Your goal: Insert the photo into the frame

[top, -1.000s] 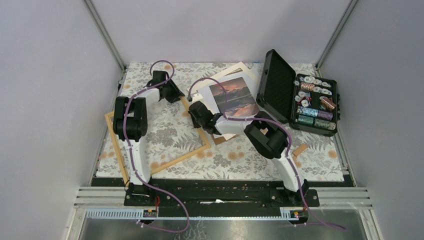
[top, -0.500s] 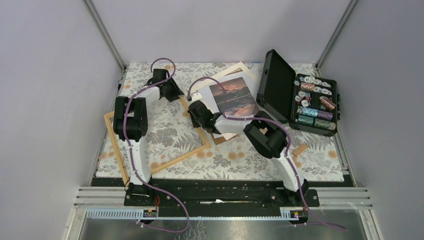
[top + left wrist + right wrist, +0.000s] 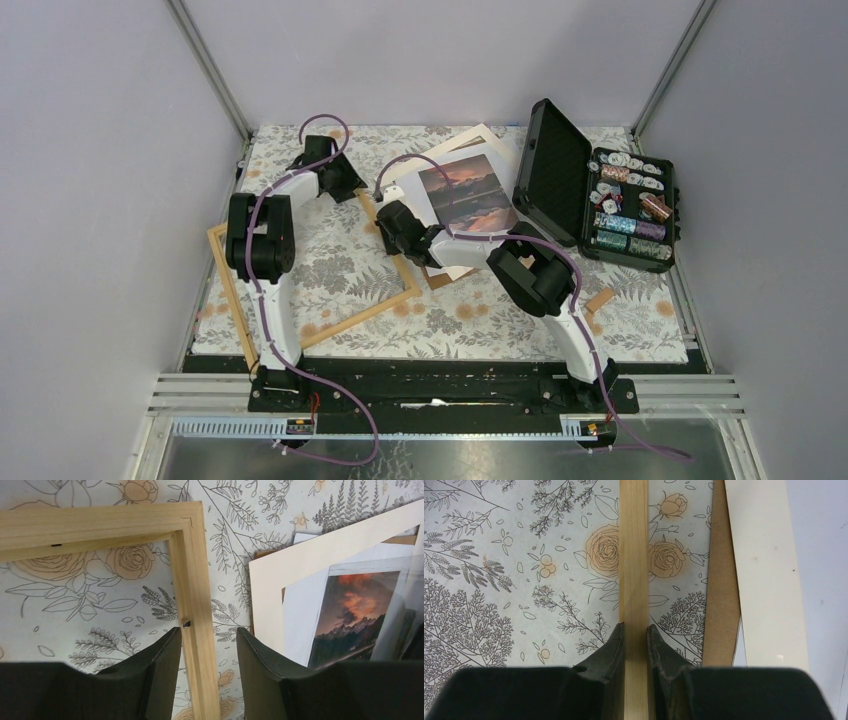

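On floral-print table (image 3: 470, 325): thin light-wood rectangular picture frame (image 3: 360, 315), flat and empty, only the cloth pattern inside the opening. Just beside the right rail, a loose heap: cream window mat (image 3: 300, 564), plain brown backing board (image 3: 719, 605), and on the heap the rectangular paper photo (image 3: 470, 195), an orange-pink sunset over dark mountains with a white border. Photo wholly outside frame, touched by neither hand.

Right hand (image 3: 635, 630): pressed together on the frame's right rail, both pads against the wood.

Left hand (image 3: 207, 635): spread, straddling the same rail farther back, near the far right corner. Clear gap on one side, so no grip.

Progress: early. Nothing in the frame yet. Both arms occupied with the frame, not the photo; probably steadying or squaring it.

Left to do, by judgement: free a hand, lift photo off heap, carry it over the rail, lay it square within the opening.

Far right: black hard case (image 3: 550, 175), open, with poker chips. No part in this.
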`<state>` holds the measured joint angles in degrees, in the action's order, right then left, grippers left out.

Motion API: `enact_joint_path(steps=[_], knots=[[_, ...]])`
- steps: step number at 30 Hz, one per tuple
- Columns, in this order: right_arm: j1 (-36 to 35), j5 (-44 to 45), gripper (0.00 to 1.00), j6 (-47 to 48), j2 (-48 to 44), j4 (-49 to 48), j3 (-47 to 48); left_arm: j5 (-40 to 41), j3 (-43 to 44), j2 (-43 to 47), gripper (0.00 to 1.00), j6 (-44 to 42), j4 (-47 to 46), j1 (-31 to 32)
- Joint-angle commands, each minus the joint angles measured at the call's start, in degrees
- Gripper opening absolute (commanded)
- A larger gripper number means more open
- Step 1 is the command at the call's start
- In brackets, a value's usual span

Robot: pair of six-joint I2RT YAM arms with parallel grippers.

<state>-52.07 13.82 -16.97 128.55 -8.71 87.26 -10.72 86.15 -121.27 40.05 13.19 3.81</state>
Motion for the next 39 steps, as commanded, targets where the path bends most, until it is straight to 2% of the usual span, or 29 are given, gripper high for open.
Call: enact_joint_path(steps=[1,21,32,39], knots=[[-0.18,-2.46,0.00,-0.47,0.60,-0.61,2.51,-2.49,2.80,-1.40,0.48,0.90,-2.20,-0.30],[-0.17,-2.54,0.00,-0.46,0.97,-0.43,2.83,-0.37,4.08,-3.11,0.49,0.51,-1.43,-1.26],[-0.18,-2.82,0.00,-0.48,1.01,-0.28,3.00,-6.51,2.80,-2.88,0.36,3.22,-5.19,-1.52],[-0.17,-3.10,0.00,-0.51,1.44,-0.08,3.35,-7.22,1.87,-0.94,0.32,3.46,-6.14,-1.53]])
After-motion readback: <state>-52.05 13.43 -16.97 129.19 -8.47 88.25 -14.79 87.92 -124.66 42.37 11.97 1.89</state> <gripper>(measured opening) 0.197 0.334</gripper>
